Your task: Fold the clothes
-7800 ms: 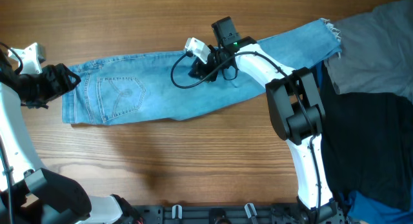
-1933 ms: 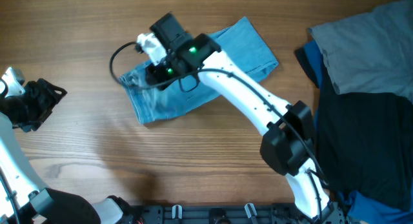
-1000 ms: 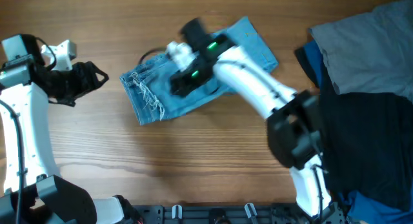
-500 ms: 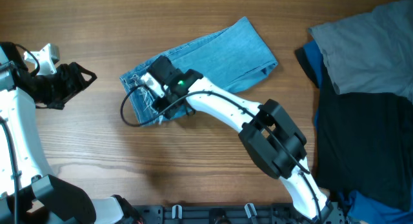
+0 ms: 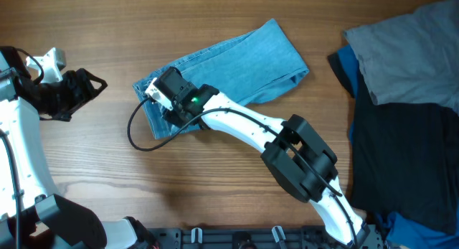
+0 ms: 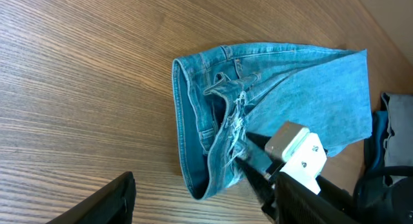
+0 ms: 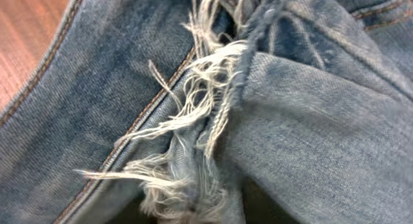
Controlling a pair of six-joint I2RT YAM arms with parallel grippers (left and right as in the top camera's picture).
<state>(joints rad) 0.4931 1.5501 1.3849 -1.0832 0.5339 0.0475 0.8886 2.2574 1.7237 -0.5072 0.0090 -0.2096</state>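
Jeans (image 5: 247,59) sit mid-worktop (image 5: 215,199), already doubled over, frayed hems lying by the waistband. Probably one more fold to go. Right jaws are buried in the hems, part open, can't tell if they're moving. Left jaws are open and empty.

Faded light blue jeans (image 7: 310,140) fill nearly the whole close view. A frayed hem (image 7: 193,114) runs down the middle, its loose white threads straggling left and downward over the layer of denim beneath. A fold of cloth rises at the right of the fray and lies over it. A tan stitched seam (image 7: 139,130) crosses the lower layer on a slant, from upper centre to lower left. A bare wedge of reddish wooden table (image 7: 26,37) shows in the upper left corner, beside the cloth's stitched edge
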